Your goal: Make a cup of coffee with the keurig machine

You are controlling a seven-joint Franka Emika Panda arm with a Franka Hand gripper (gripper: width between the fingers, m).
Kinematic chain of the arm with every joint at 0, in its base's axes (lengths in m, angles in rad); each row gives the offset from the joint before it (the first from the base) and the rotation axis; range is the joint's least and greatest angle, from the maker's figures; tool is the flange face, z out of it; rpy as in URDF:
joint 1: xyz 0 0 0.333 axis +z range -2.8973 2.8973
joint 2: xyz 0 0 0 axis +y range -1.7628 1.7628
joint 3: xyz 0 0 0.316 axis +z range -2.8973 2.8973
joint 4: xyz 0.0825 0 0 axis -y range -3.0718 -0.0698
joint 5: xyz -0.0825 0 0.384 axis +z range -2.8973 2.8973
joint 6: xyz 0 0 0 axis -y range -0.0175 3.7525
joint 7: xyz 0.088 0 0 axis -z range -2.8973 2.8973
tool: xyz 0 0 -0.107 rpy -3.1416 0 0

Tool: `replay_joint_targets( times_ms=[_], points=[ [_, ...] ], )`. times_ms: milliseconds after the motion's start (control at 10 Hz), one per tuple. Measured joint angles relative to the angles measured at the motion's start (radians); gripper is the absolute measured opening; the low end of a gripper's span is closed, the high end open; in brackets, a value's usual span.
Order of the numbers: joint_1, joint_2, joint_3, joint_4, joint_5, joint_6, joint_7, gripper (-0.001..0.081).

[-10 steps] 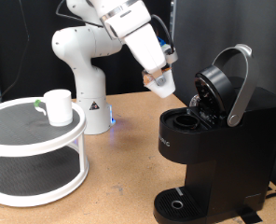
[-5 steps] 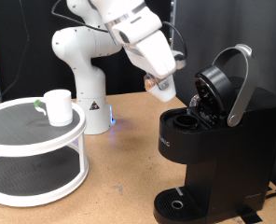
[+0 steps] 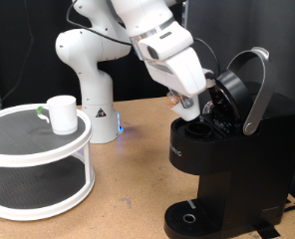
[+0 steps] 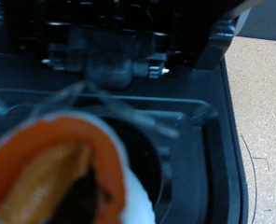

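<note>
The hand [image 3: 190, 104] hangs right at the mouth of the keurig machine [image 3: 227, 164], just above the open pod chamber, and its fingers are closed on something small. The arm [image 3: 152, 40] above it is smooth white plastic, thick and rounded. The machine is a big matte black box, its lid tipped up and back beyond the hand, with a curved silver-grey handle [image 3: 259, 90] arching over the top. Low at its base sits a round drip tray [image 3: 190, 215] with a glossy ring.

In the wrist view the machine [image 4: 175, 103] fills the picture with dark moulded plastic; a blurred orange and white rounded shape [image 4: 63, 177] sits very close to the lens, too soft to identify. The chamber's rim is just below the hand, the raised lid close behind it.

The cup [image 3: 61, 114] stands well away from the hand, a plain white glossy mug on the top tier of a round white two-level stand [image 3: 38, 164]. Between stand and machine the tan wooden surface [image 3: 128, 179] lies broad and flat.
</note>
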State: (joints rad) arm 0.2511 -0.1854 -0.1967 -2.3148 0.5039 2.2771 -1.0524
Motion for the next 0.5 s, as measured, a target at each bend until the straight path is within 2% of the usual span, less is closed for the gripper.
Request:
replay_joint_targets(
  times_ms=[500],
  points=[
    [0.011, 0.027, 0.041, -0.003, 0.018, 0.042, -0.001, 0.0135]
  ],
)
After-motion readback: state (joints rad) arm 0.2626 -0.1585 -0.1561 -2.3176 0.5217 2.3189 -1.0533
